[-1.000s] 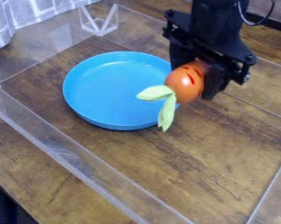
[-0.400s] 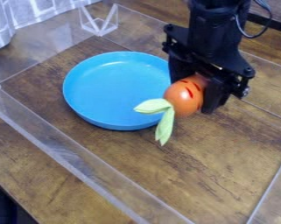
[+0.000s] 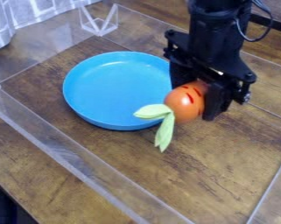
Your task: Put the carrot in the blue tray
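Reaching down from above, gripper [image 3: 199,92] pointing at the table [image 3: 207,162], jaws pinching the carrot [image 3: 187,101] beside the blue tray [image 3: 116,90].

Legible markings: none.
From my remote station I read no text, label, brand, number or sign on any surface in this camera view.
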Action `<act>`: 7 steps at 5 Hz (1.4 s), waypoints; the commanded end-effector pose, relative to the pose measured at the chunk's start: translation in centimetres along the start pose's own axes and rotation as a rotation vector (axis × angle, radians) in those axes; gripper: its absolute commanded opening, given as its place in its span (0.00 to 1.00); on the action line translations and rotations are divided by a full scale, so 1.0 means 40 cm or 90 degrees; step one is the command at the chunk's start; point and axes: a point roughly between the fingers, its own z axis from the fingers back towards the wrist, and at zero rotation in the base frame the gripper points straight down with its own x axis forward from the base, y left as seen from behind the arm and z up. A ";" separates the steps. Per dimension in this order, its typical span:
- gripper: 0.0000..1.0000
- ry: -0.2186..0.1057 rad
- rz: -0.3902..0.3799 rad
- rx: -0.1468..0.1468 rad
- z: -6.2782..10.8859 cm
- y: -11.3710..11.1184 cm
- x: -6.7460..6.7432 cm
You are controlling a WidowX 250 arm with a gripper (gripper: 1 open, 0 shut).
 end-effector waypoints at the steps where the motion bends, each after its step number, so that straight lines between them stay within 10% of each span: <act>1: 0.00 -0.038 0.001 -0.008 0.047 0.006 0.007; 7: 0.00 -0.005 -0.005 -0.053 0.026 -0.001 -0.020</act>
